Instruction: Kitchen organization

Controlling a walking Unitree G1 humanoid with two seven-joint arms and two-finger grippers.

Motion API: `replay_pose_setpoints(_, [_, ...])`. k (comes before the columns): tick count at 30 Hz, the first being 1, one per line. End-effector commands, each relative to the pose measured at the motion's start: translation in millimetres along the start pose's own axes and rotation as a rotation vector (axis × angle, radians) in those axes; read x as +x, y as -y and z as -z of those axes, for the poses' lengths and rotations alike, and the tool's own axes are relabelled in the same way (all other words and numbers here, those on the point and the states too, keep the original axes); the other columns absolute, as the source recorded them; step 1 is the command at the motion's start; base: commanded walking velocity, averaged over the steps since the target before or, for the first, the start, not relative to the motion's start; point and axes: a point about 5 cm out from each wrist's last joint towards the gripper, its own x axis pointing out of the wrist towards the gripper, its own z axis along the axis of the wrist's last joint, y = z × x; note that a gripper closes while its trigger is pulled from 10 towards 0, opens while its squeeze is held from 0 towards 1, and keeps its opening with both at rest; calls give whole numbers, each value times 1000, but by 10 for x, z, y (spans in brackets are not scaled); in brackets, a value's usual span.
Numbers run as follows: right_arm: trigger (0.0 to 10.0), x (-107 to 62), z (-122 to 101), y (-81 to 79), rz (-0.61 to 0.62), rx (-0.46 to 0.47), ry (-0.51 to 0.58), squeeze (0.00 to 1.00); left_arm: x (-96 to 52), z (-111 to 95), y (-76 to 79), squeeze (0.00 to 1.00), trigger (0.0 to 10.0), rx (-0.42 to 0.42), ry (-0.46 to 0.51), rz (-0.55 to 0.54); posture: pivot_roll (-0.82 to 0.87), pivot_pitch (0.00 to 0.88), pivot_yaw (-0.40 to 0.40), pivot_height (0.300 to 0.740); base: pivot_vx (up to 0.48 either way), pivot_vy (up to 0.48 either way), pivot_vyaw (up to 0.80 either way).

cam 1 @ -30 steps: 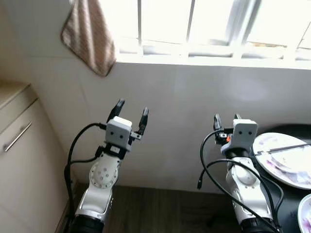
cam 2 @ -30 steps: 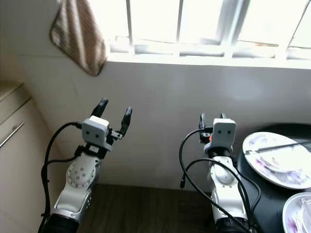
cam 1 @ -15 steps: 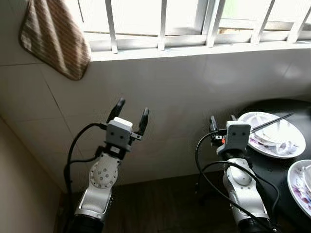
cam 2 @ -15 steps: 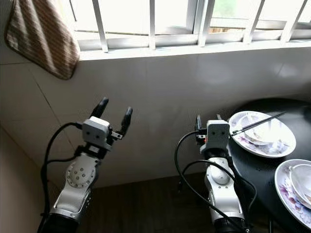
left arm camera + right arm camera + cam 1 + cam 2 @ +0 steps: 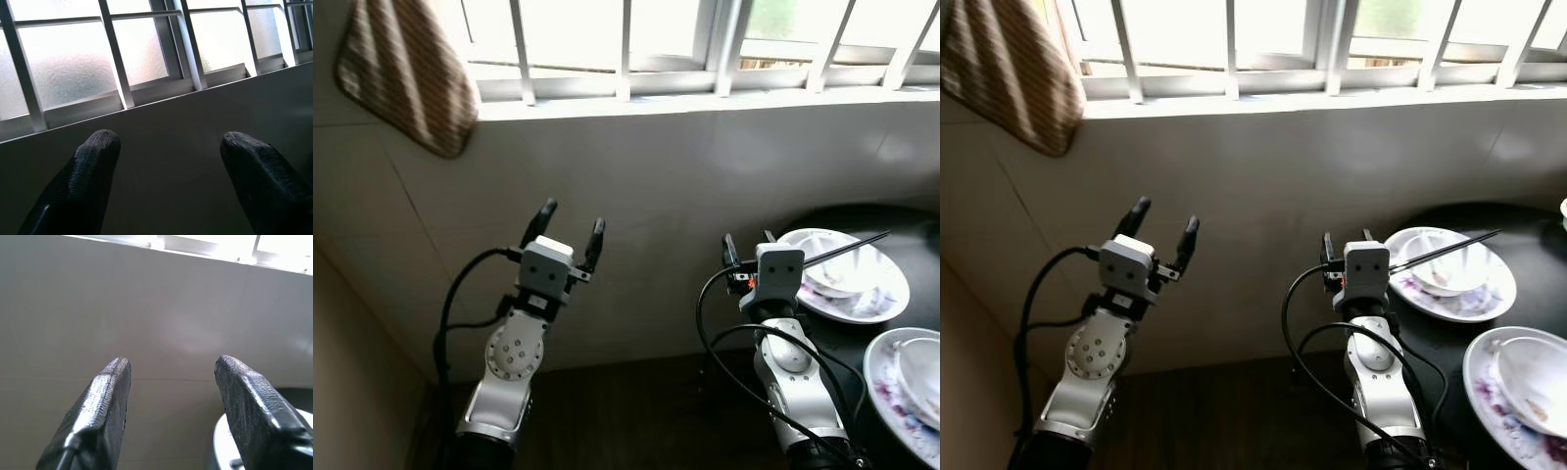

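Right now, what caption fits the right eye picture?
Both arms raised with open jaws before a tiled wall, dirty plates at right.

Glossy patterned plates (image 5: 862, 284) on a dark table (image 5: 920, 220), striped cloth towel (image 5: 406, 73), smooth tiled wall (image 5: 656, 166).

Daylight floods in through the barred window (image 5: 636, 39), overexposed to near white. The tiled wall (image 5: 675, 166) below sits in soft shade, the floor (image 5: 636, 411) dark. Head views sharp; wrist-view fingertips (image 5: 93, 166) slightly soft, backlit.
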Motion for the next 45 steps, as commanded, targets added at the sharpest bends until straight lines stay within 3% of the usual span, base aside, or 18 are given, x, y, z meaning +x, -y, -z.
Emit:
replay_pose_setpoints(1, [10000, 10, -22, -23, -9, -12, 17, 0, -10, 18, -33, 0, 10000, 19, -9, 1, 21, 0, -1, 740, 0, -480, 0])
replay_pose_setpoints(13, [10000, 21, -34, -30, -16, -18, 26, 0, -4, 31, -52, 0, 10000, -7, -18, -19, 21, 0, -2, 740, 0, -66, 0])
replay_pose_setpoints(27, [10000, 23, -32, -40, -17, -18, 32, 0, -3, 20, -46, 0, 10000, -9, -7, -16, 23, 0, 0, 740, 0, 425, 0])
replay_pose_setpoints(40, [10000, 25, -22, -58, -17, -18, 31, 0, 4, 12, -27, 0, 10000, 14, 0, 6, 22, 0, 1, 740, 0, 0, 0])
replay_pose_setpoints(45, [10000, 24, -18, -59, -15, -17, 31, 0, 1, 17, -17, 0, 10000, 14, -3, 8, 22, 0, 2, 740, 0, -480, 0])
